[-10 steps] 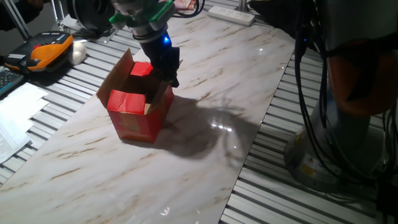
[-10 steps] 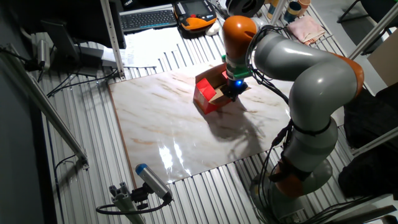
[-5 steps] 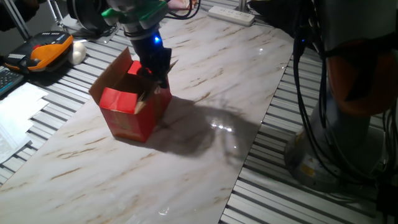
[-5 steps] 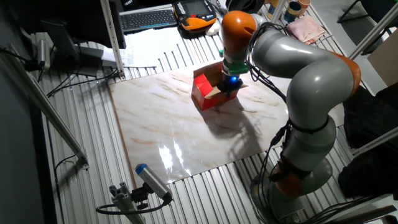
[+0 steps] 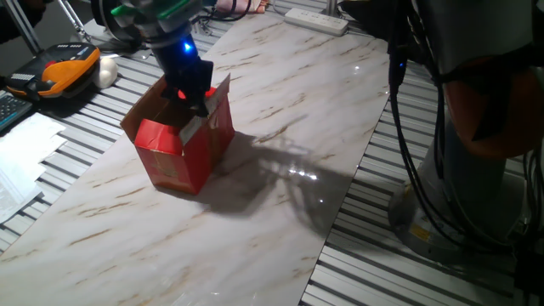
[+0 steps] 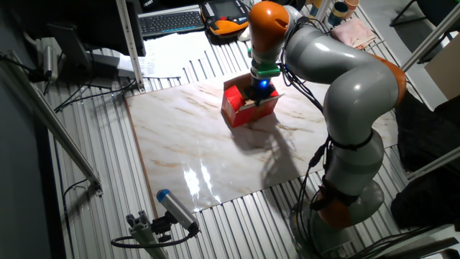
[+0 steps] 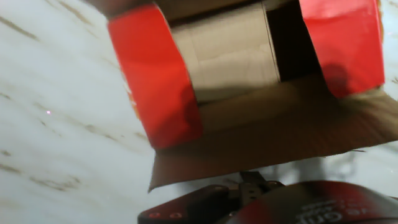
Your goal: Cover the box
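Cardboard makes up the box, a small red carton standing on the pale marbled desk toward its far left part. From one fixed view its near wall is red with an orange print, a brown flap stands up on the left, and another flap rises at the right behind the fingers. These dark fingers, with a blue light above them, reach down at the open top; they are clenched on nothing. Beside the desk on the ribbed metal surface lie an orange-and-black device, white papers and a white power strip. Black cables hang at the right.

From the other fixed view the box sits near the far edge of the desk, with the grey-and-orange arm bending over it from the right. A keyboard lies beyond.

From the hand view the box fills the picture: two red flaps folded inward at left and right, plain brown inside between them, and one broad brown flap lying open toward the camera. The dark hand body shows at the bottom edge, blurred.
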Motion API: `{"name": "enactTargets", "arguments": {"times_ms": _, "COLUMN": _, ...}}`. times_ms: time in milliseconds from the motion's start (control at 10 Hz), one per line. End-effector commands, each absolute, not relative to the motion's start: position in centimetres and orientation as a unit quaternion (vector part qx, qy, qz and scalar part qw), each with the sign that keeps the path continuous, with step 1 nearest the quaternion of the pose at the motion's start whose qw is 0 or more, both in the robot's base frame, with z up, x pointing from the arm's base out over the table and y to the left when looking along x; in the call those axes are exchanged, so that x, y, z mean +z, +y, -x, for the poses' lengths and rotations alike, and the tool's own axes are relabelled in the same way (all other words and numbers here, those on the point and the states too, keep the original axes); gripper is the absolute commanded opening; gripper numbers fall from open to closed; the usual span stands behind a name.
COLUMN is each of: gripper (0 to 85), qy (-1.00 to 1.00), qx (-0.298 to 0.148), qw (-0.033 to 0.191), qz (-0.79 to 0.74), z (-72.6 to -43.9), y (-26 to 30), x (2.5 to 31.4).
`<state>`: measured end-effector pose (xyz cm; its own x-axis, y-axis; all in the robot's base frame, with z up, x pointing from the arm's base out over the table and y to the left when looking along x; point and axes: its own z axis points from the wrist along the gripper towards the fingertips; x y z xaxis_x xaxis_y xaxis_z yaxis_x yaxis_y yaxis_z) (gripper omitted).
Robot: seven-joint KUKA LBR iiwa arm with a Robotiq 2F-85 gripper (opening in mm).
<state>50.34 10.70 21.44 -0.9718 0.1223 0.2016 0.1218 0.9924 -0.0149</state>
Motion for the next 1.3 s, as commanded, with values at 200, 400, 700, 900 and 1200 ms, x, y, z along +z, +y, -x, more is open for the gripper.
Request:
{"name": "enactTargets", "arguments": {"times_ms": 200, "gripper": 0.0, "qy": -0.994, "qx": 0.003, "qw": 0.087, "qz": 0.064, "z": -51.5, "y": 11.5, "x": 20.6}}
{"name": "enactTargets", "arguments": {"times_ms": 400, "gripper": 0.0, "qy": -0.994, "qx": 0.001, "qw": 0.080, "qz": 0.071, "z": -52.3, "y": 12.2, "x": 20.1}}
{"name": "enactTargets", "arguments": {"times_ms": 700, "gripper": 0.0, "qy": -0.995, "qx": -0.002, "qw": 0.075, "qz": 0.071, "z": -52.6, "y": 12.5, "x": 19.7}}
{"name": "enactTargets", "arguments": {"times_ms": 900, "gripper": 0.0, "qy": -0.994, "qx": -0.004, "qw": 0.082, "qz": 0.074, "z": -52.4, "y": 12.5, "x": 21.0}}
{"name": "enactTargets", "arguments": {"times_ms": 1200, "gripper": 0.0, "qy": -0.993, "qx": -0.008, "qw": 0.087, "qz": 0.077, "z": -53.0, "y": 12.3, "x": 22.1}}
